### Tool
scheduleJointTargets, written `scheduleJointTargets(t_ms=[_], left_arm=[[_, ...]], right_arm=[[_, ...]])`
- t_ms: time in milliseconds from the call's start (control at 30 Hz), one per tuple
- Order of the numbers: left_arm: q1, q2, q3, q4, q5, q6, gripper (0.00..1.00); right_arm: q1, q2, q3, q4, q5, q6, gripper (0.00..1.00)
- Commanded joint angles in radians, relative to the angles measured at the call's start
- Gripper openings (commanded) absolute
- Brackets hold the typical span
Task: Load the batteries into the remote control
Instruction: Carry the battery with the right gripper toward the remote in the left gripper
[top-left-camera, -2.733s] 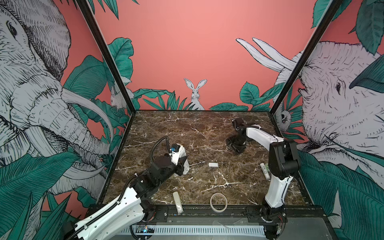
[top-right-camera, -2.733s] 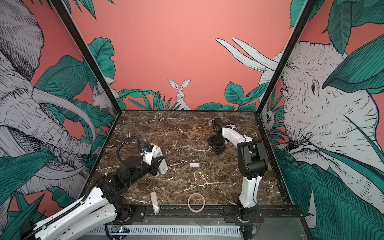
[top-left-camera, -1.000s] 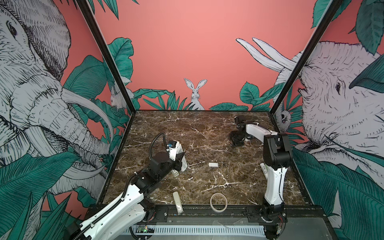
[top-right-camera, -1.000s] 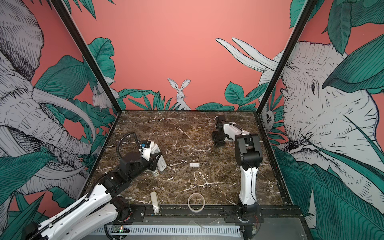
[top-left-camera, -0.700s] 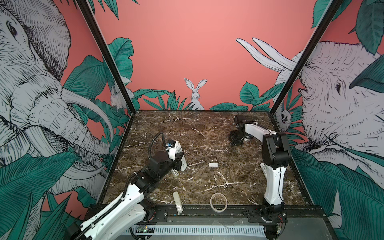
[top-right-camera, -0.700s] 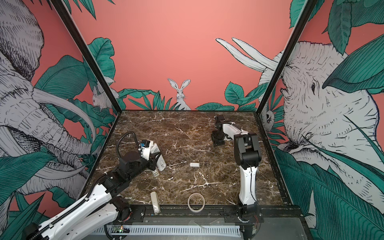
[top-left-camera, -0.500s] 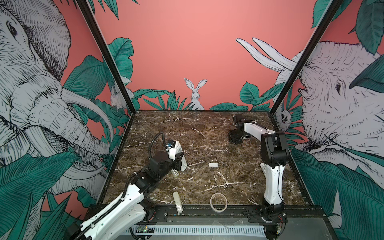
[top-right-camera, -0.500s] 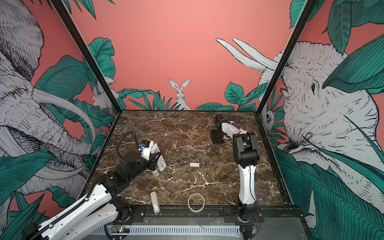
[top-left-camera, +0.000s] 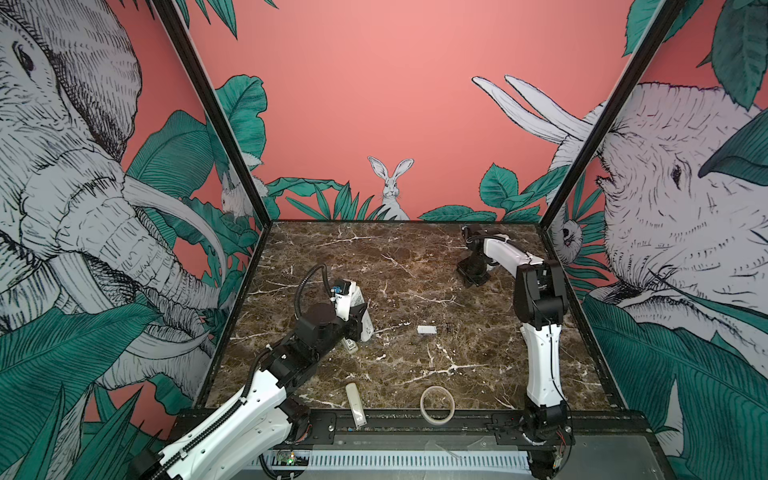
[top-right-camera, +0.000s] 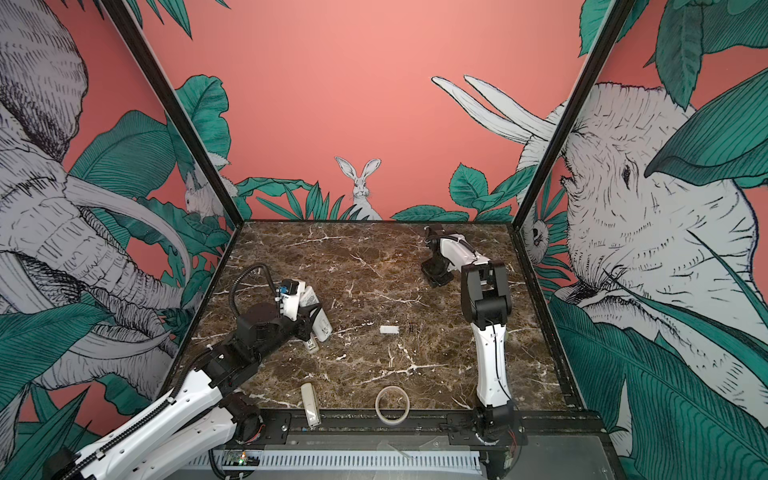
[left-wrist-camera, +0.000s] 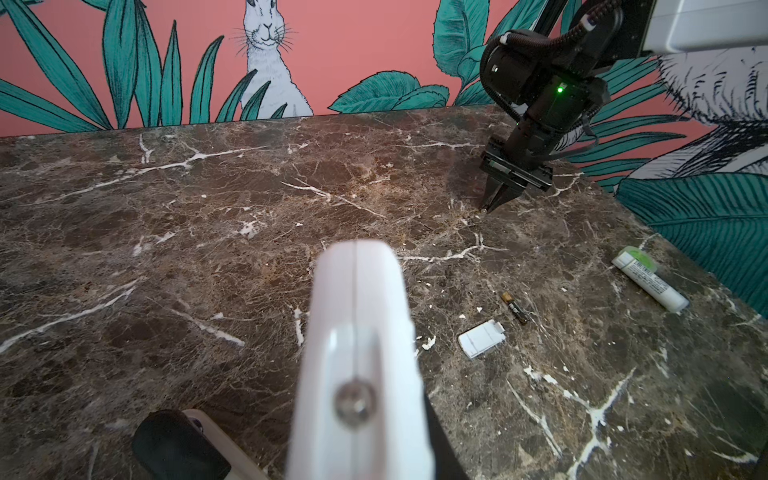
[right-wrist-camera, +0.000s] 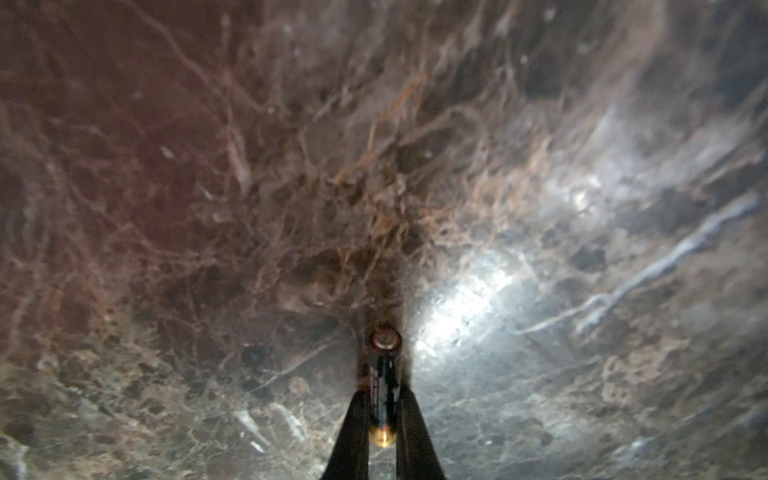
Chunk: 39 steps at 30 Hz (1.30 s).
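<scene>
Each arm has one thing in its grip.

The left end effector (top-left-camera: 356, 322) is clamped on the remote control (top-left-camera: 366, 328) and holds it up off the bench (top-left-camera: 395, 257), to the left of the little white cover (top-left-camera: 427, 329). The right end effector (right-wrist-camera: 381, 399) is far behind the cover and a bit to the right, low at the bench. Its two fingers are pressed on the sides of a battery (right-wrist-camera: 384, 365). A second battery (left-wrist-camera: 514, 308) lies flat just beside the cover.
</scene>
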Motion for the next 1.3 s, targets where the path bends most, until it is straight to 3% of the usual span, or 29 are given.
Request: scheduleJointTargets(t_ms=[0,167,367,667,933,1267], left_arm=[[0.005,-0.011,0.015,0.012,0.012,-0.011,0.00],[0.005,0.018,0.019,0.031,0.034,-0.014,0.00],[0.005,0.080,0.051,0.062,0.082,-0.027,0.00],[0.005,0.163,0.120,0.065,0.130,-0.025,0.00],[0.005,0.200,0.158,0.053,0.175,-0.010,0.00],[0.005,0.252,0.180,0.084,0.245,-0.027,0.00]], right_arm=[[0.004,-0.009,-0.125,-0.075,0.077,-0.184,0.11],[0.038,-0.111,-0.325,0.095,0.013,-0.408,0.09],[0.119,-0.166,-0.448,0.148,-0.028,-0.562,0.09],[0.265,-0.221,-0.575,0.176,0.135,-0.609,0.10],[0.275,-0.356,-0.811,0.450,0.063,-0.646,0.13],[0.282,-0.526,-0.913,0.557,0.014,-0.813,0.12]])
